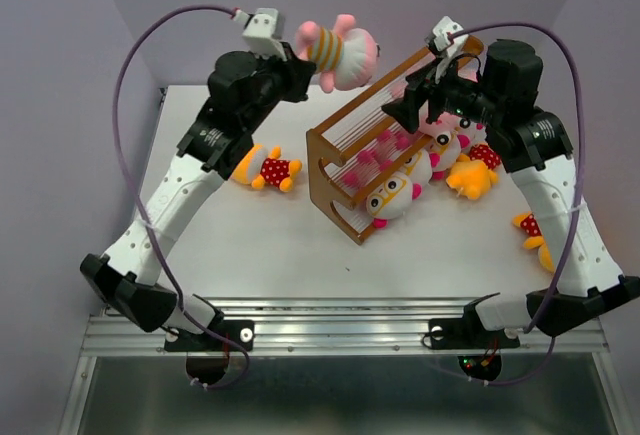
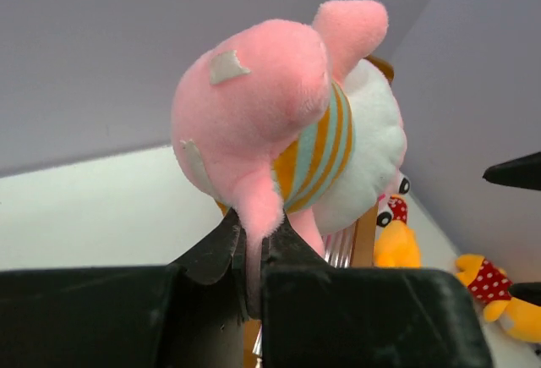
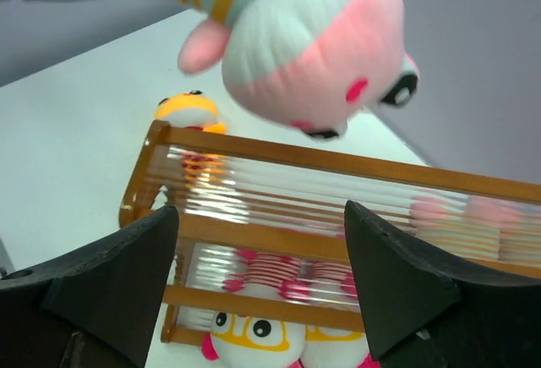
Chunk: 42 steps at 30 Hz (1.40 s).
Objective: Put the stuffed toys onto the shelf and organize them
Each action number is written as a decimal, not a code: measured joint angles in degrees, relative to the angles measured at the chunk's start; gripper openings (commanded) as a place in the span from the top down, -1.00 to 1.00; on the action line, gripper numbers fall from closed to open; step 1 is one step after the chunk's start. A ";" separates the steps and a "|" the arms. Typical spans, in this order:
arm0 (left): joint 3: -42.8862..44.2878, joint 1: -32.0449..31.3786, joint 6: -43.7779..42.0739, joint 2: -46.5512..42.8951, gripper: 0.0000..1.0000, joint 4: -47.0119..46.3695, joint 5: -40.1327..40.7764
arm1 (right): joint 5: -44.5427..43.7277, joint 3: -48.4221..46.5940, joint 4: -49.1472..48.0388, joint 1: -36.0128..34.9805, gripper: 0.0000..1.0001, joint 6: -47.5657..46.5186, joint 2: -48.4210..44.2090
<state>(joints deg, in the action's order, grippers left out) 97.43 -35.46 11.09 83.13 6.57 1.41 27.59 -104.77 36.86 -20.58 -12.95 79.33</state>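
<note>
Left gripper (image 2: 254, 245) pinched shut on one thin limb of the pink striped stuffed toy (image 2: 270, 123), held aloft beside the far upper end of the shelf (image 1: 328, 170); right gripper (image 3: 262, 258) spread wide and empty over the top tier. Risk: so slim a hold on soft plush may slip, or the bulky body may swing, dropping the toy beside the shelf instead of onto its rods.

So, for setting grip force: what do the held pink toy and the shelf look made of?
Pink toy: soft plush, matte and fuzzy; its limb squashes thin in the left gripper. Shelf: seemingly wood, smooth orange-brown panels; its thin rods look pale and glossy, maybe plastic or metal.
</note>
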 measured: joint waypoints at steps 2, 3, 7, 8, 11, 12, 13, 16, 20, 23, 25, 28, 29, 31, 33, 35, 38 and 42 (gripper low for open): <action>-4.09 3.41 4.02 -3.72 1.00 -1.97 -2.89 | 3.37 5.20 -4.39 0.35 -0.76 -0.33 -3.19; -5.95 5.07 6.05 -6.08 1.00 -3.19 -4.48 | 5.05 7.30 -5.75 0.50 -0.77 -0.11 -4.72; -8.26 5.99 10.82 -10.71 1.00 -6.49 -9.60 | 13.66 14.84 -16.94 1.05 -0.80 3.96 -8.00; -8.66 5.99 11.65 -11.65 1.00 -7.43 -10.82 | 14.93 15.87 -19.28 1.05 -0.81 5.03 -8.00; -9.49 6.05 13.88 -13.33 1.00 -9.16 -13.66 | 17.33 17.77 -25.83 1.05 -0.81 9.90 -7.08; -9.84 6.08 14.78 -13.68 1.00 -9.68 -14.95 | 18.14 17.88 -29.31 1.05 -0.79 13.16 -5.90; -9.97 6.08 15.23 -13.75 1.00 -10.01 -15.47 | 18.27 17.88 -31.19 1.05 -0.78 15.08 -5.18; -10.67 6.34 16.55 -13.73 1.00 -10.47 -16.98 | 18.34 17.84 -35.58 1.07 -0.75 21.59 -2.78; -11.72 6.62 17.38 -13.73 1.00 -10.43 -17.38 | 18.32 17.18 -39.19 1.18 -0.75 30.01 -0.39; -12.24 6.69 17.75 -13.73 1.00 -10.64 -17.49 | 18.29 17.05 -40.79 1.36 -0.73 34.56 -0.20; -12.35 6.69 17.92 -13.70 1.00 -10.67 -17.57 | 17.75 16.76 -41.46 1.40 -0.73 36.94 -0.22; -12.37 6.69 17.94 -13.66 1.00 -10.67 -17.73 | 15.82 16.15 -41.64 1.42 -0.74 40.06 -0.22; -12.37 6.69 17.92 -13.66 1.00 -10.64 -17.75 | 15.34 15.89 -41.64 1.42 -0.75 40.79 -0.22; -12.37 6.69 17.62 -13.66 1.00 -10.43 -17.57 | 14.45 15.30 -41.68 1.42 -0.83 41.83 -0.22; -12.37 6.71 17.29 -13.66 1.00 -9.97 -17.22 | 13.75 14.82 -41.70 1.42 -1.00 42.32 -0.24; -12.37 6.71 16.96 -13.66 1.00 -9.66 -16.92 | 12.79 14.34 -41.68 1.42 -1.00 42.16 -0.26; -12.83 6.73 16.48 -13.66 1.00 -9.46 -16.26 | 12.26 14.27 -41.66 1.42 -1.00 42.21 -0.46; -13.88 7.06 16.33 -13.66 1.00 -9.01 -16.24 | 12.26 14.16 -41.53 1.42 -1.00 42.82 -0.44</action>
<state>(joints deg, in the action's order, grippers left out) 83.55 -28.40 27.42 69.47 -2.44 -14.83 39.86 -90.61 -4.67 -19.16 29.87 78.89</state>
